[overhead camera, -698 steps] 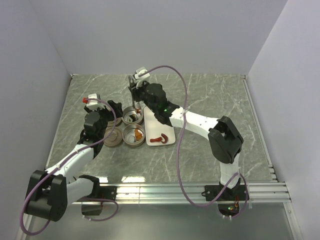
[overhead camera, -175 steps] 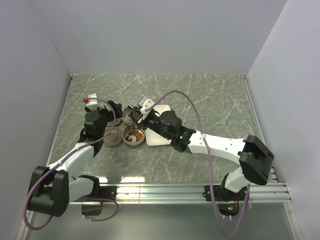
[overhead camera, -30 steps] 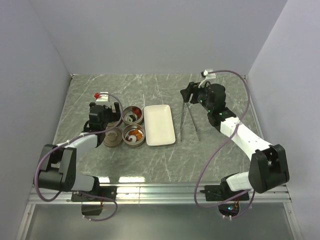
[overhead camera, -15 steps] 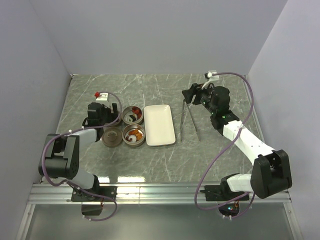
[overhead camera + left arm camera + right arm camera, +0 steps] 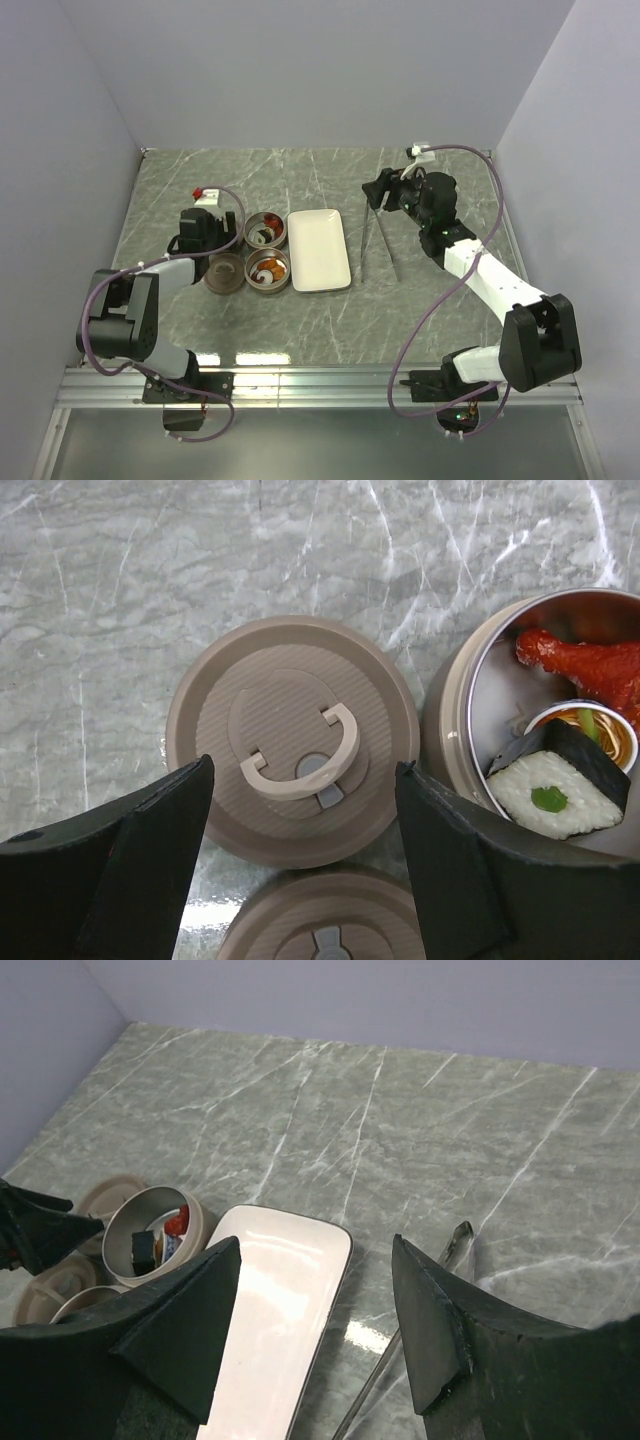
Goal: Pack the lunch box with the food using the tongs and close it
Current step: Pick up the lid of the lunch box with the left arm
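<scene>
The lunch box is two round tins with food in them, the far tin [image 5: 265, 229] and the near tin [image 5: 268, 270]. Its two flat lids lie to their left. My left gripper [image 5: 303, 780] hangs open over the far lid [image 5: 292, 738], a finger on either side of it and the ring handle [image 5: 300, 755] between them. The near lid [image 5: 224, 272] lies just below. In the far tin [image 5: 455, 715] I see a red piece [image 5: 590, 660] and a white square with a dark wrap [image 5: 555, 785]. The tongs [image 5: 375, 240] lie flat right of the tray. My right gripper [image 5: 378, 192] is open and empty above their far end.
A white rectangular tray [image 5: 318, 250], bare, lies between the tins and the tongs. In the right wrist view the tray [image 5: 270, 1330] and one tong arm [image 5: 440, 1270] show between the fingers. Side walls close in the marble table [image 5: 300, 330] at left, right and back.
My left gripper has come a little nearer, down over the far lid, and its jaws have narrowed. The right gripper has moved well to the right, above the tongs.
</scene>
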You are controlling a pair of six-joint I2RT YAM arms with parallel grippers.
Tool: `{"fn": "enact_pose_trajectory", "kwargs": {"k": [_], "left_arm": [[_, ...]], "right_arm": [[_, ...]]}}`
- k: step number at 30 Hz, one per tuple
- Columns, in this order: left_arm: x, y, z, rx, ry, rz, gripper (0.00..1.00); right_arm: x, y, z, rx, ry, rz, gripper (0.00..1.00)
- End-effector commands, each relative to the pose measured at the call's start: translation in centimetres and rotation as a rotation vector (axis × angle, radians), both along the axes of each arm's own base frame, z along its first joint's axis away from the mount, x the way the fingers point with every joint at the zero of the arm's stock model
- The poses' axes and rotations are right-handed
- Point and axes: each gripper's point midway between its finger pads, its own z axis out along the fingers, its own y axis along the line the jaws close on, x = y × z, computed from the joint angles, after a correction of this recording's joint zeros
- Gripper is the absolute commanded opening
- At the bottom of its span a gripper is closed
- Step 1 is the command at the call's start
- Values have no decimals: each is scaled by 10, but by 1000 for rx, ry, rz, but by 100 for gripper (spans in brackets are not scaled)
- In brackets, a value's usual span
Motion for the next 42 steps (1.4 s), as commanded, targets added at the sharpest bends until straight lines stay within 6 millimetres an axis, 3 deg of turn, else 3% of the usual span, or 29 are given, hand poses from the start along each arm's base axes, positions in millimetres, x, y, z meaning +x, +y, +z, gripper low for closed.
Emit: {"fn": "enact_pose_trajectory", "kwargs": {"k": [1,15,21,31,37,42], "left_arm": [[11,-1,11,10,-18,16,79],[17,5,-8,48,49,45,66],[21,13,-5,70,38,88,46],[26,21,-3,98,26,133,28],[29,20,-4,102,36,131,11],[28,29,7,119,2,185,2]], "right_arm": [[7,3,27,30,-59,12,69],[8,4,26,27,-53,17,69],[8,5,25,27,-53,20,69],[8,6,23,24,-50,26,69],[10,6,22,23,-46,28,68],[11,9,20,22,-41,37,68]]}}
